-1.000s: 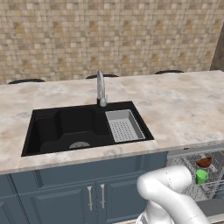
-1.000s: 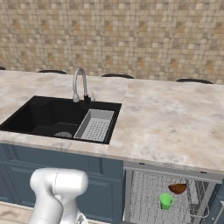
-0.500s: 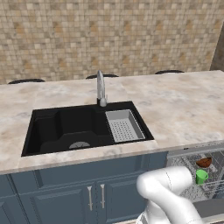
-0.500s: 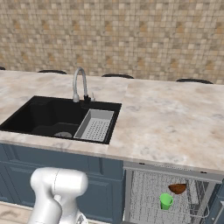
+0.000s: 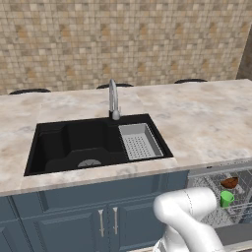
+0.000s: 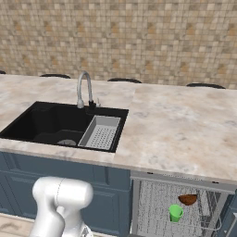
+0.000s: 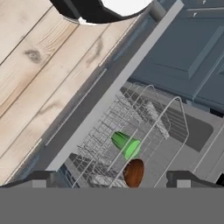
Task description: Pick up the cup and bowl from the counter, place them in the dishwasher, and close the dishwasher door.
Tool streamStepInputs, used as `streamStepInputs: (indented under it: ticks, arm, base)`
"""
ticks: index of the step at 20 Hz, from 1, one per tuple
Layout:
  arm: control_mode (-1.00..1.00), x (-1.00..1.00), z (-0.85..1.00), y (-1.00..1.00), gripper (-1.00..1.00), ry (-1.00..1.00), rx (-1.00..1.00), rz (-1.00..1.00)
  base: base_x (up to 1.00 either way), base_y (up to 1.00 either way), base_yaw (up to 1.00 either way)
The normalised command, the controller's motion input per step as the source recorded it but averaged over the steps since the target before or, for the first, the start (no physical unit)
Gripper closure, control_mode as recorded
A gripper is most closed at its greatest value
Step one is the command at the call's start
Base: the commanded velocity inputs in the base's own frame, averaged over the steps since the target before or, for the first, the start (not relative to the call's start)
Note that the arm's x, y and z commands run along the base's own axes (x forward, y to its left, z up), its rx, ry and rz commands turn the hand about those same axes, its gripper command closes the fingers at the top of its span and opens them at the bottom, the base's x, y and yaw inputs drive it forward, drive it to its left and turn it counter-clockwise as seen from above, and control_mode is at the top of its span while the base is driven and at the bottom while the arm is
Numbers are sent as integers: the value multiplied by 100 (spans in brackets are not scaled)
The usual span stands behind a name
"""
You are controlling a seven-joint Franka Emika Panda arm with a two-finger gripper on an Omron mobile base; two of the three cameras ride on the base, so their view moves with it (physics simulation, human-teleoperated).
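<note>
In the tiled kitchen, the small green cup (image 6: pixel 175 213) and reddish-brown bowl (image 6: pixel 188 199) sat together in the grey wire rack (image 7: pixel 131 144) (dishwasher open). The gripper (image 7: pixel 113 178) was wide, holding nothing. Next probably: shut the flat grey door (image 7: pixel 87 118).

We see the sink (image 5: pixel 74 145) sunk into the counter (image 5: pixel 206 118), with the tap (image 5: pixel 113 100) behind it and a drainer basket (image 5: pixel 140 141) in its right end. Under the counter, cabinet doors (image 5: pixel 103 216) stand below the sink, and the dishwasher (image 6: pixel 143 178) lies to their right. Inside it, in the wire rack (image 6: pixel 157 203), the cup (image 6: pixel 175 212) sits just before the bowl (image 6: pixel 188 199), nearly touching it. In the hand view the two lie side by side in the rack, beside the lowered dishwasher door (image 7: pixel 94 111).
</note>
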Motion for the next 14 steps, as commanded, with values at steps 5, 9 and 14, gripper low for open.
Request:
streamStepInputs:
  ticks: [5,9,14]
  arm:
    - [-100,-20,-32,-5,-100,-11,1,-1]
    - [-100,-36,-33,-14,-100,-17,7,0]
    - [-100,-11,-18,-20,-100,-12,7,-1]
  base:
    - [0,0,0]
    - [0,0,0]
    - [0,0,0]
